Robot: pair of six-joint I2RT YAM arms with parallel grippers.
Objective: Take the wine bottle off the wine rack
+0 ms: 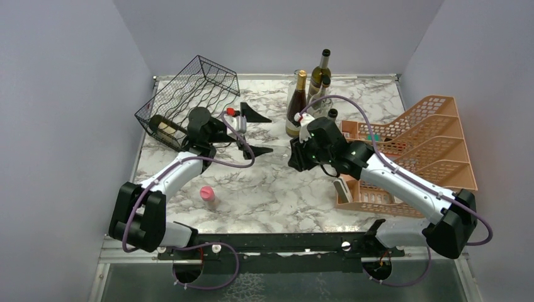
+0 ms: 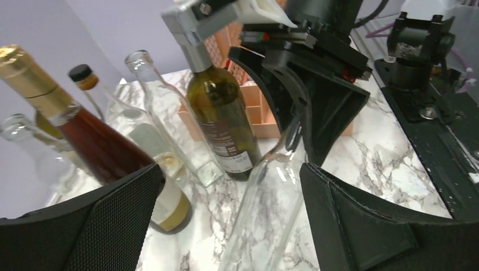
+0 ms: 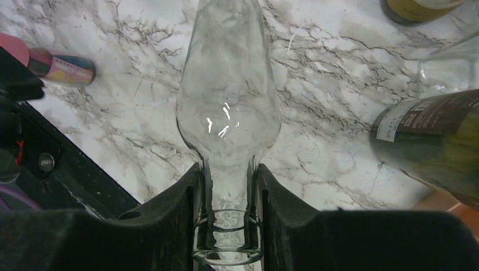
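Note:
The black wire wine rack [image 1: 192,88] stands at the back left, with a dark bottle with a cream label [image 1: 165,126] lying in a lower cell. A clear glass wine bottle [image 3: 229,101] is out of the rack over the marble table. My right gripper [image 3: 229,178] is shut on its neck, just below the lip. The clear bottle's body [image 2: 265,214] reaches between the fingers of my left gripper [image 2: 231,186], which is wide open and not touching it. Seen from above, the left gripper [image 1: 258,133] is right of the rack and faces the right gripper [image 1: 295,154].
Several upright bottles [image 1: 297,104] cluster at the back centre; one dark green bottle [image 2: 223,118] is close behind the clear bottle. A peach tiered organizer [image 1: 434,145] fills the right side. A small pink-capped container [image 1: 206,195] stands near the left arm.

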